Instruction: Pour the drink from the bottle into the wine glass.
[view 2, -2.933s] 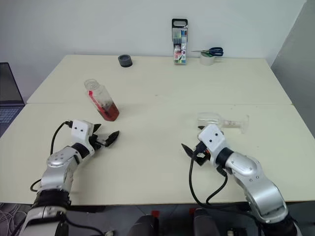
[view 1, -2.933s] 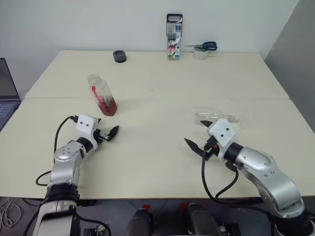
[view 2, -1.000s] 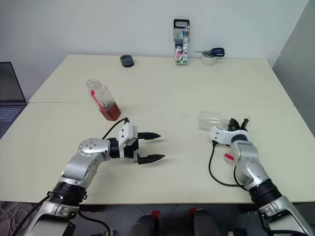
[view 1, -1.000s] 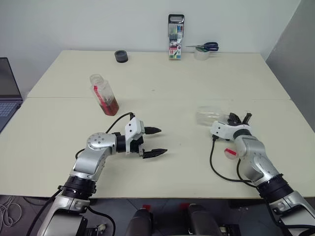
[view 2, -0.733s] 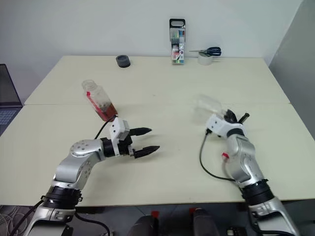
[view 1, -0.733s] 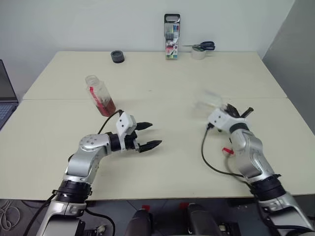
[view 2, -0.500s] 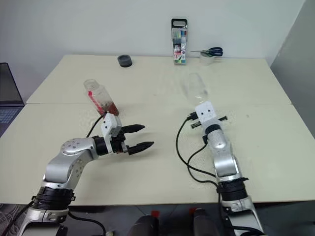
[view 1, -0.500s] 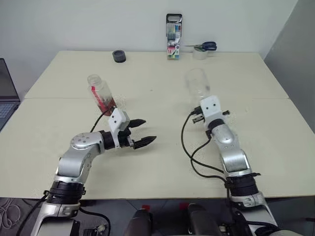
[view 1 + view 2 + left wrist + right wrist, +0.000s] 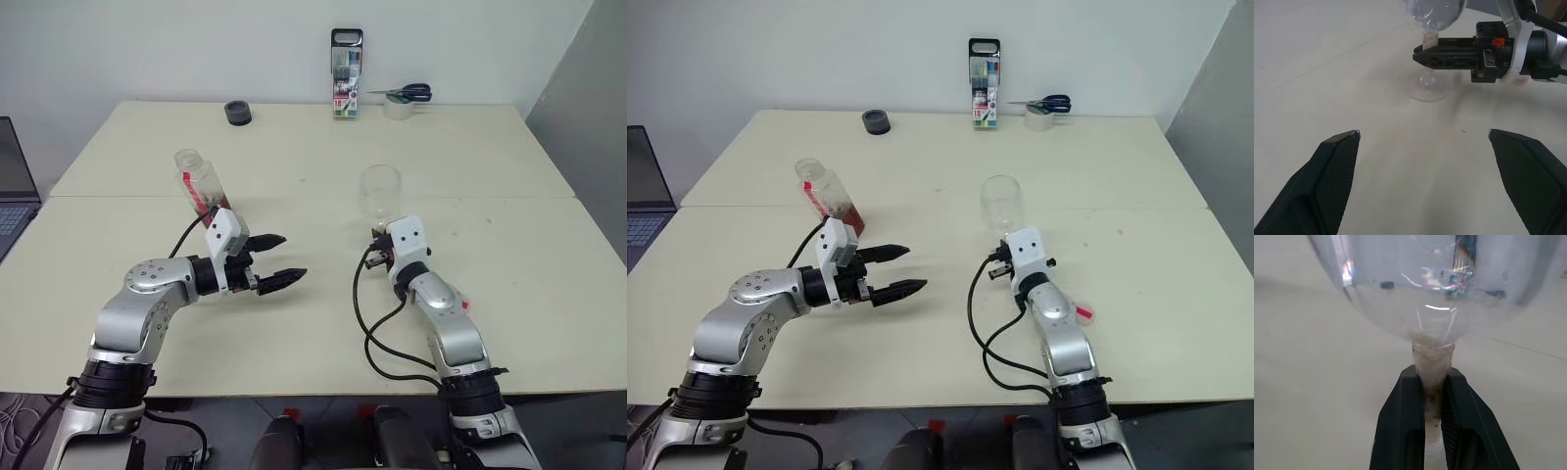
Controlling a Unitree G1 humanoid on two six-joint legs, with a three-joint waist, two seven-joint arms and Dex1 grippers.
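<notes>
Though upright, wine glass [image 9: 379, 192] in right gripper [image 9: 1432, 396]

No readable text from where I'm looking. The bottle [image 9: 202, 186], just beyond my left fingers [image 9: 265, 258], has a red-and-white label, but its print is too small to make out. The marker case [image 9: 346, 72], far past my fingers at the back of the desk [image 9: 313, 323], shows a label patch low on its front, also illegible.
</notes>
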